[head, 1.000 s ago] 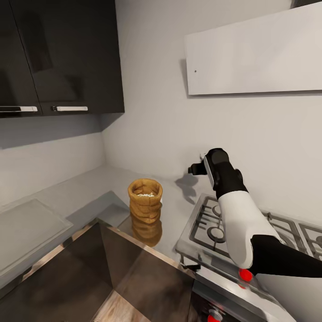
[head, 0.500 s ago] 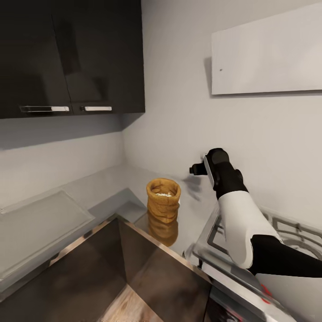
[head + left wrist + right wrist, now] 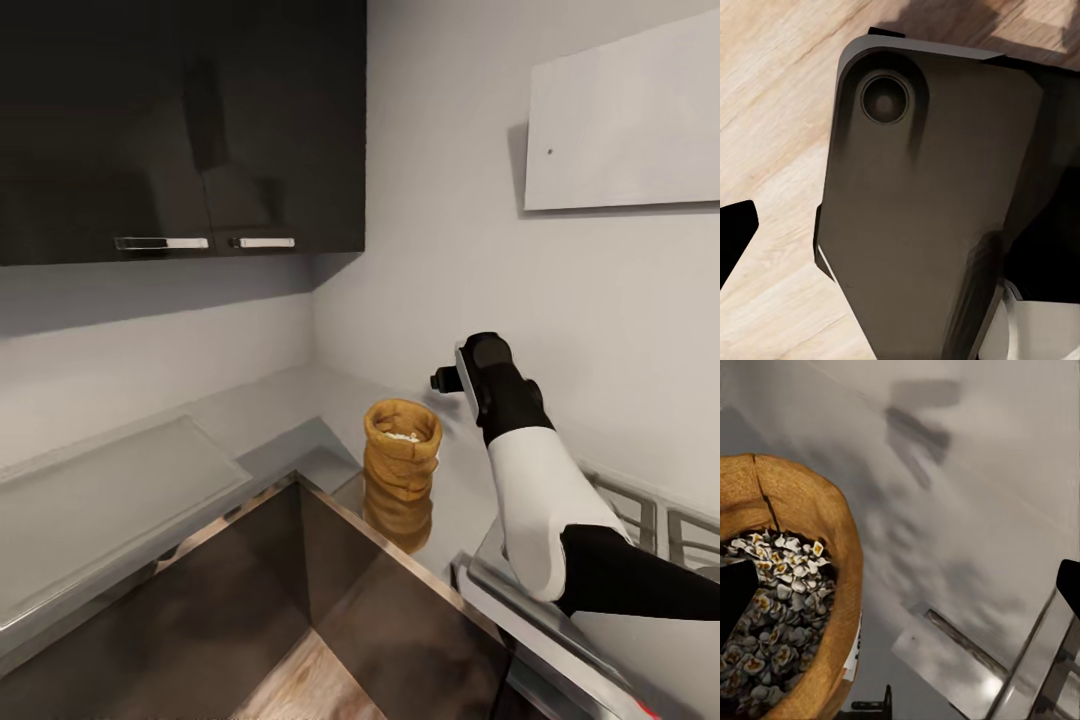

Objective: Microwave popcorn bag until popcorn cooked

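While the white-and-black right arm reaches forward, its gripper hangs above and just behind the squat mustard-tan wrinkled popcorn bag; whether its fingers are apart cannot be told. That bag stands upright on the grey brushed-steel countertop, near the shiny corner edge, with white popcorn heaped inside it. Beside the bag lies the steel gas hob. Beyond the bag rise dark glossy wall cabinets and a white slanted hood.

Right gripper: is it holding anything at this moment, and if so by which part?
Nothing is held. The right gripper hangs in the air beside and above the popcorn bag, which stands free on the countertop, with popcorn showing inside.
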